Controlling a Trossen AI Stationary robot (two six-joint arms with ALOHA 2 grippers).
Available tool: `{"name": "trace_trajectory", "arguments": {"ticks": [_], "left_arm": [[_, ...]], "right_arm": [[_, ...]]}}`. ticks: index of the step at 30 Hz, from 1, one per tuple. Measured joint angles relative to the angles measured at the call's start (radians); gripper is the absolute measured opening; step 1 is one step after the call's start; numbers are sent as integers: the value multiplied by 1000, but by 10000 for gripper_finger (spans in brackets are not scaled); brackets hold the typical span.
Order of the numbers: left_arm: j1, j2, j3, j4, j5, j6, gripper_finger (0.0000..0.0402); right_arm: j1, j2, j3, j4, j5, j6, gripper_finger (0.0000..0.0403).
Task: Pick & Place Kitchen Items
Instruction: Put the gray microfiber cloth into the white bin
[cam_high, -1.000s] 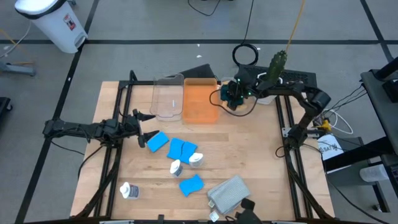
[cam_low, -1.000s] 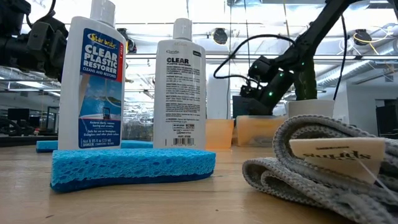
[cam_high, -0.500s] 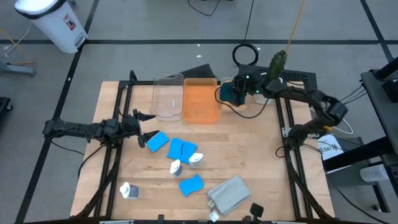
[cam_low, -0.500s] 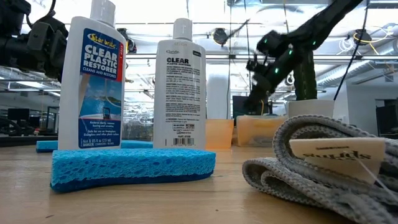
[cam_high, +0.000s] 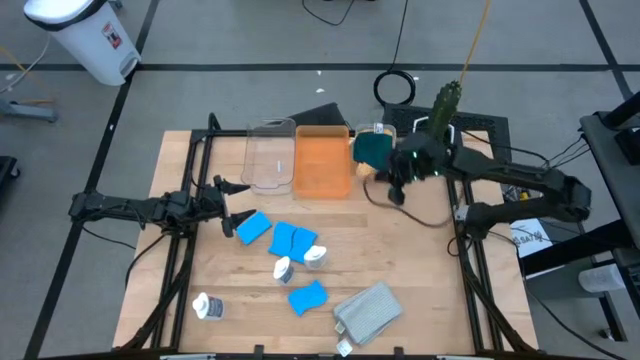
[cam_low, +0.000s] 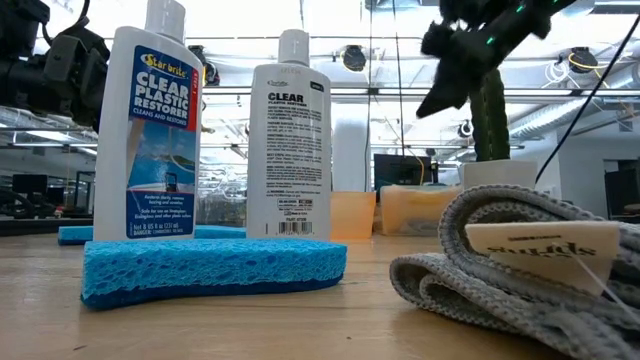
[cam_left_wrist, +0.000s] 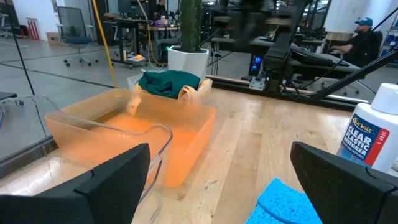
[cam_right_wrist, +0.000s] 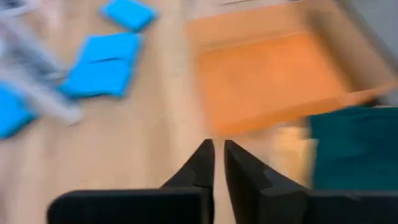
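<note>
- Wooden tabletop (cam_high: 400, 270) inside a dark frame, with an open workshop floor around it.
- At the far edge stand a clear bin (cam_high: 269, 155) and an orange bin (cam_high: 322, 162) side by side; neither shows anything inside from above.
- A dark green cloth (cam_high: 373, 149) lies just beside the orange bin, on top of a pale object, with the cactus pot (cam_high: 446, 105) close behind it.
- The right hand (cam_high: 398, 188) hangs above the tabletop near that cloth, its fingers (cam_right_wrist: 200, 163) nearly together and nothing between them: it holds no item.
- The left hand (cam_high: 228, 203) waits at the left side with its fingers spread wide, empty, just beside the nearest blue sponge (cam_high: 253, 227).
- More blue sponges (cam_high: 293, 240), two white bottles (cam_high: 283, 268) and a third bottle (cam_high: 209, 306) lie mid-table; a grey cloth (cam_high: 367, 309) sits at the near edge.
- Judged step: between placements, with the right arm free to fetch another item.
- Next move calls for spreading the fingers, reaching towards the sponge and bottle cluster, and lowering squarely over one piece without nudging its neighbours.
</note>
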Motion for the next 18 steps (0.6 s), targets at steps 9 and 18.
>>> {"name": "trace_trajectory", "arguments": {"ticks": [9, 18], "left_arm": [[0, 0, 0, 0, 0, 0, 395], [0, 0, 0, 0, 0, 0, 395]], "right_arm": [[419, -134, -190, 10, -52, 386, 165], [780, -112, -402, 289, 34, 786, 265]]}}
